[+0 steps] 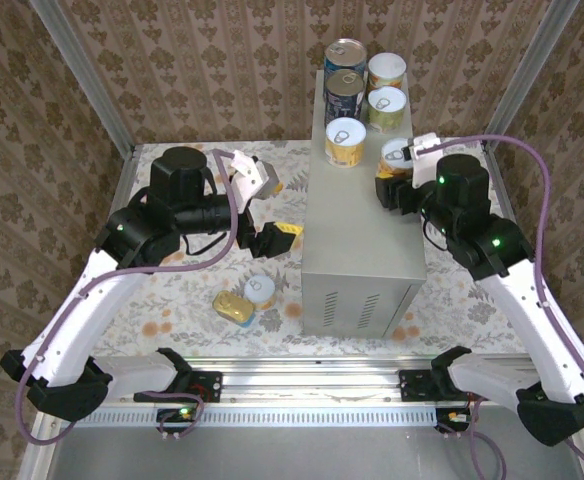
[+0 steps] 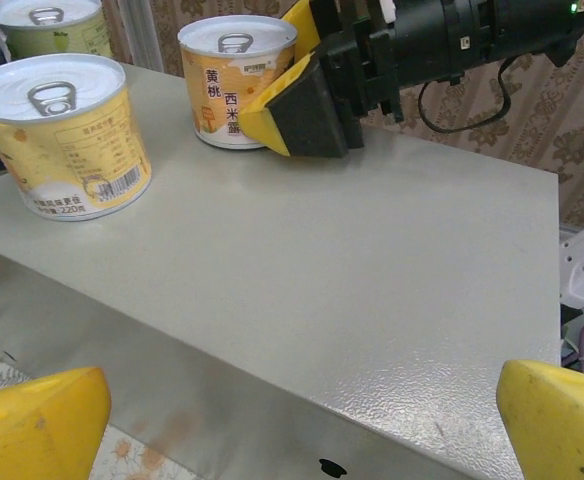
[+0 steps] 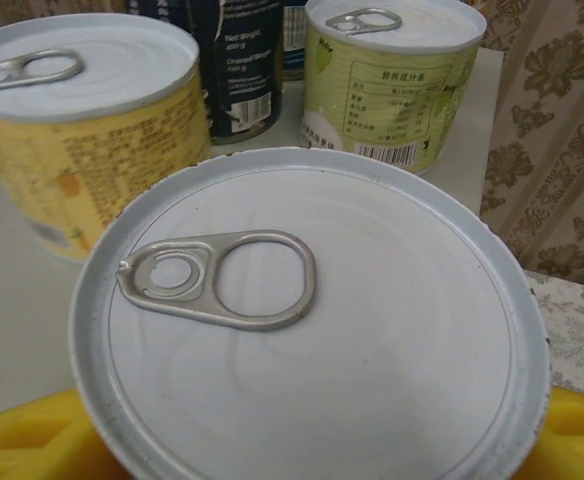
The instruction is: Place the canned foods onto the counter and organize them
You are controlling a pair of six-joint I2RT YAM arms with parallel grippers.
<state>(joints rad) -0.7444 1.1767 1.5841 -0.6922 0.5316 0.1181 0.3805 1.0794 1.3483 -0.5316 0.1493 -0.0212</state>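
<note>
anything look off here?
Nothing visibly spilled or dented. A short can and the flat tin sit side by side on the floor left of the counter, the tin askew. The right gripper holds a yellow can upright at the counter's right edge.

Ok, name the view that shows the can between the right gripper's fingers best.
Right wrist: the can is closest, its white lid and pull tab sharp, yellow pads flanking it. Left wrist shows its yellow label side, one pad against it. Top external gives a white lid at the counter's right edge.
</note>
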